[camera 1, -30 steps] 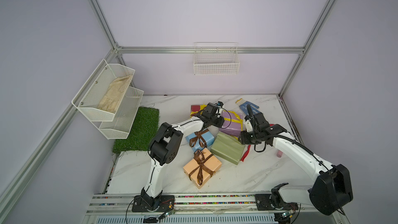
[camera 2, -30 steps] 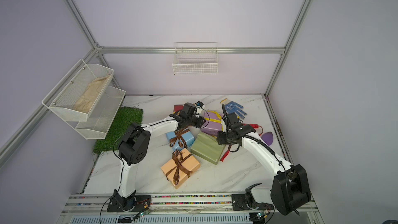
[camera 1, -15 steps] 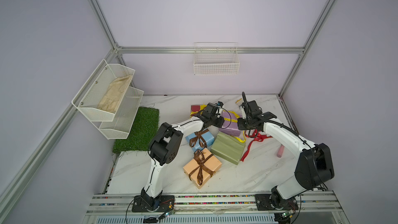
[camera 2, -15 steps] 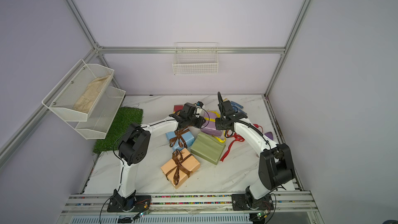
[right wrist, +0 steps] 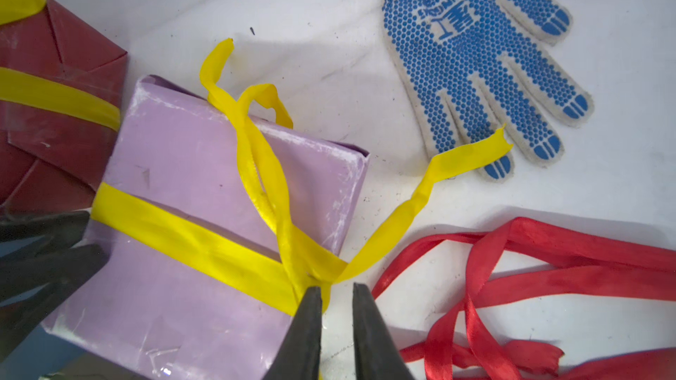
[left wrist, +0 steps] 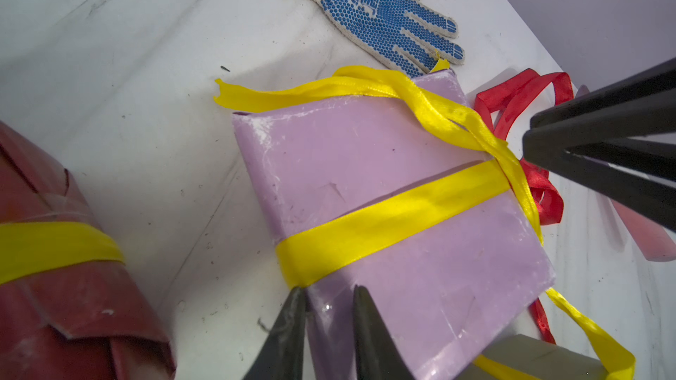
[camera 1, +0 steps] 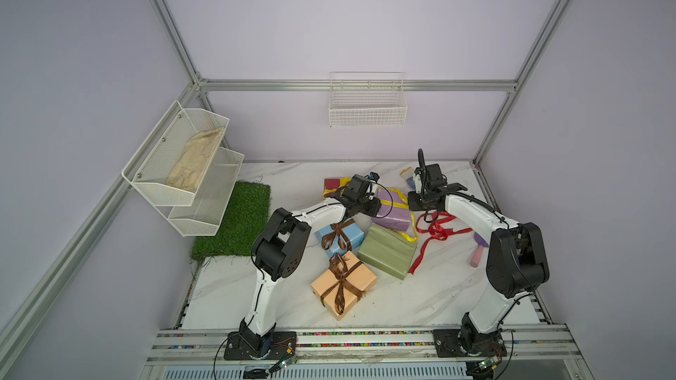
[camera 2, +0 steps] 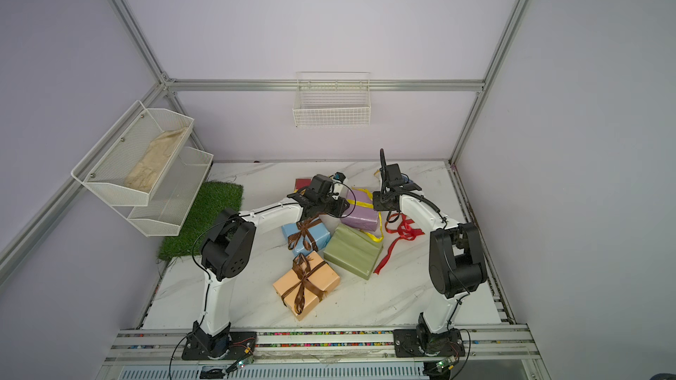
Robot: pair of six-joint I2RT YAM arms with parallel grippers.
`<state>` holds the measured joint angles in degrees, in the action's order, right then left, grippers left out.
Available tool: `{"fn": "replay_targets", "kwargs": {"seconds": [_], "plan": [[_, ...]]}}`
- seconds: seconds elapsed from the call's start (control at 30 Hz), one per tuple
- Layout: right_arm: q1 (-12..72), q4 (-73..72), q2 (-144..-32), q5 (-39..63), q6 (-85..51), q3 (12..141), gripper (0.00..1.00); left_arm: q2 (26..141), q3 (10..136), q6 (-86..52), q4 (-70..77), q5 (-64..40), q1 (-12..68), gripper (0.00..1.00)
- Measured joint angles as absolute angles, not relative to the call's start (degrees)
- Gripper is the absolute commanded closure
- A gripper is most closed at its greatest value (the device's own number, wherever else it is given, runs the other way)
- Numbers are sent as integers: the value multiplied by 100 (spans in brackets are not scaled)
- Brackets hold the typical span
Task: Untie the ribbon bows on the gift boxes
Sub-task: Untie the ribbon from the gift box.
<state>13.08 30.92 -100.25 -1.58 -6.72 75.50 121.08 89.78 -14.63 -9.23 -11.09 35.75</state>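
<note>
Left gripper (left wrist: 327,288): clamped on the near edge of the lilac box (left wrist: 384,162); it should hold firm as my anchor.
Yellow ribbon (right wrist: 205,246): knot at the box's opposite edge.
Right gripper (right wrist: 335,286): jaws nearly together at that knot; I cannot tell if the ribbon is caught. Best to pinch one tail and pull away from the box.
Glove (right wrist: 475,67), beyond the box: print begins "XIN", rest unclear.

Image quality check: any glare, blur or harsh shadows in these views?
Left wrist: left gripper in the foreground is soft; lilac box sharp, mild sheen on its yellow ribbon. Right wrist: right gripper equally blurred up close; glove sharp, soft shadows on the table. Both top views: even diffuse light, no hard glare, corners slightly darker.
</note>
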Motion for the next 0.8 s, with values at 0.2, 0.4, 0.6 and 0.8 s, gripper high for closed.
{"fn": "replay_targets", "kwargs": {"seconds": [0.2, 0.4, 0.6, 0.8], "plan": [[1313, 2934, -10040, -32, -666, 7550, 80, 12119, 8978, -1466, -899, -1131, 3566, 76], [1313, 2845, -10053, 110, -672, 7557, 76, 12119, 8978, -1463, -897, -1133, 3564, 76], [1313, 2799, -10280, 169, -668, 7575, 76, 12119, 8978, -1463, -897, -1133, 3564, 76], [1306, 2696, -10401, 209, -644, 7575, 86, 12119, 8978, -1463, -895, -1131, 3564, 76]]}}
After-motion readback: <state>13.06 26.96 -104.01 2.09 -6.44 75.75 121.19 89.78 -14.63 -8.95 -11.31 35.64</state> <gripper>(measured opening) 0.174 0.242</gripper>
